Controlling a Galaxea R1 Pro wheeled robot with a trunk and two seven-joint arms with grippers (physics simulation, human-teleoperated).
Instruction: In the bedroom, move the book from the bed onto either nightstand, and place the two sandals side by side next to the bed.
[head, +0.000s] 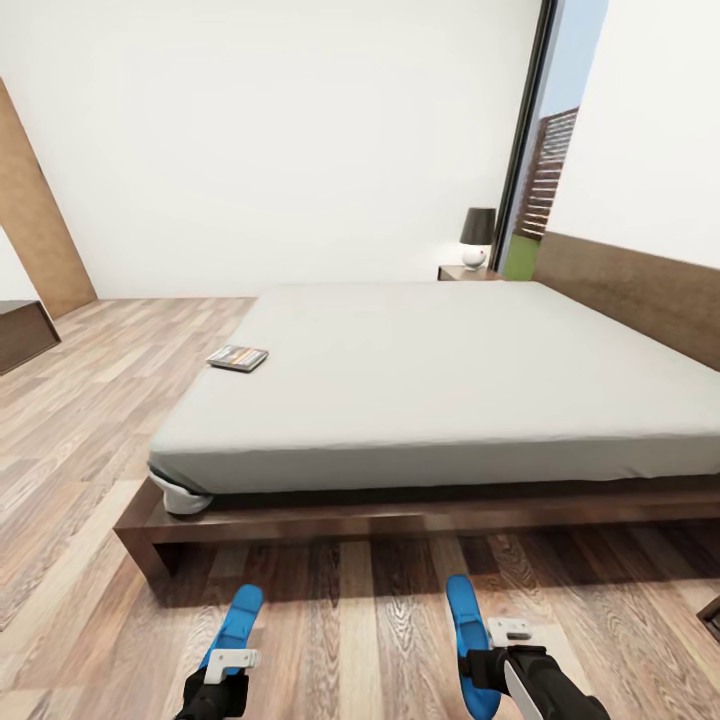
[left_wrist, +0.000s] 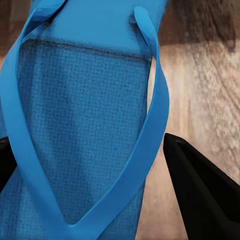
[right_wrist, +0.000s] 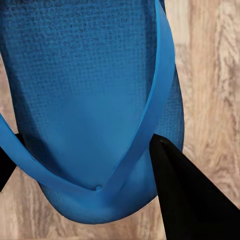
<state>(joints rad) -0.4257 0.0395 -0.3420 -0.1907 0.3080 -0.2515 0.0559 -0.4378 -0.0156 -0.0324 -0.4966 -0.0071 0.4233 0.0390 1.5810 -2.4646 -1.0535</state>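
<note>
Each end effector, left and right, is pinching a blue sandal over the floor beside the bed, well apart, so careless releasing risks leaving them separated or crooked, while the book is lying on the mattress untouched.

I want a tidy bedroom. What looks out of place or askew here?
The book lies askew near the corner of the bed, not on a nightstand. The sandals are in my grippers over the floor beside the bed, held well apart rather than close together. Nothing looks damaged.
</note>
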